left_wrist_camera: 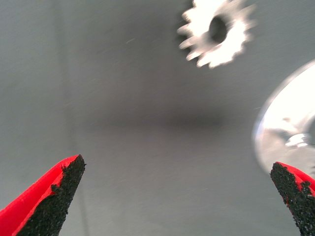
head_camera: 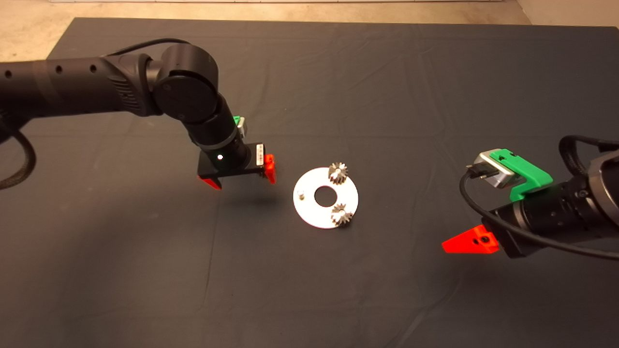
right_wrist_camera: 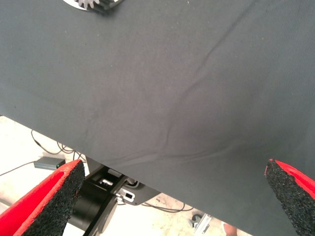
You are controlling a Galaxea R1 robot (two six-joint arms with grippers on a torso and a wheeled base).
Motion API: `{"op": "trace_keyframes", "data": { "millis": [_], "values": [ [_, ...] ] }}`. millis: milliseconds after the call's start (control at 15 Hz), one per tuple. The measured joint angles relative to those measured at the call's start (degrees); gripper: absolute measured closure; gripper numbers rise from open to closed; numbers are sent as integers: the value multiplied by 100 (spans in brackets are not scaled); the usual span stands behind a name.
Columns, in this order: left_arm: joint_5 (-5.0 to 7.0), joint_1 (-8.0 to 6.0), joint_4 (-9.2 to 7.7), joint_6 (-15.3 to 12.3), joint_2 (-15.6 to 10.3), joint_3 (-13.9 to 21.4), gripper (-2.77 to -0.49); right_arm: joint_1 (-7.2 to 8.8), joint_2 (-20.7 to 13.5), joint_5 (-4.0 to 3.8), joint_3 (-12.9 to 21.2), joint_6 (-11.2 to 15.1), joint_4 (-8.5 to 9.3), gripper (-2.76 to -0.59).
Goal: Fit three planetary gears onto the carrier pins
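Observation:
A silvery round disc (head_camera: 314, 212) lies at the mat's middle. Two planetary gears (head_camera: 338, 172) (head_camera: 341, 214) sit on it, at its far and near right sides. One bare carrier pin (head_camera: 301, 195) stands on its left side. My left gripper (head_camera: 241, 176) hovers open just left of the disc, nothing between its fingers. In the left wrist view a third gear (left_wrist_camera: 216, 30) lies flat on the mat ahead of the open left gripper (left_wrist_camera: 177, 174), beside the disc's edge (left_wrist_camera: 283, 118); the arm hides it in the head view. My right gripper (head_camera: 470, 241) waits open at the right.
The dark mat (head_camera: 145, 270) covers the table, with creases across it. In the right wrist view a gear (right_wrist_camera: 96, 4) on the disc's edge shows beyond the open right gripper (right_wrist_camera: 174, 172); past the mat's edge are the floor, cables and a small box (right_wrist_camera: 47, 163).

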Motion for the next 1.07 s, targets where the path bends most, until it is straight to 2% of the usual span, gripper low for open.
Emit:
{"op": "trace_keyframes", "data": {
  "millis": [67,133,333,467,667,867,1000,1067],
  "values": [
    [-102,0,2,53,20,-146,-275,0,0,-6,0,0,-2,-273],
    [-143,0,7,117,54,-273,-275,0,2,-9,0,2,-2,-273],
    [-153,52,2,119,213,-435,-275,-2,13,-29,0,5,-2,-273],
    [-185,60,5,165,400,-677,-275,-2,16,-30,0,6,1,-273],
    [-206,62,2,538,589,-1058,-275,-2,14,-63,0,9,1,-273],
    [-199,158,-4,696,649,-1243,-275,-2,13,-107,0,9,1,-273],
    [-202,176,-1,1114,741,-1599,-275,-2,13,-132,0,9,1,-273],
    [-197,176,0,1220,790,-1761,-275,-2,11,-134,0,9,1,-273]
  ]
}}
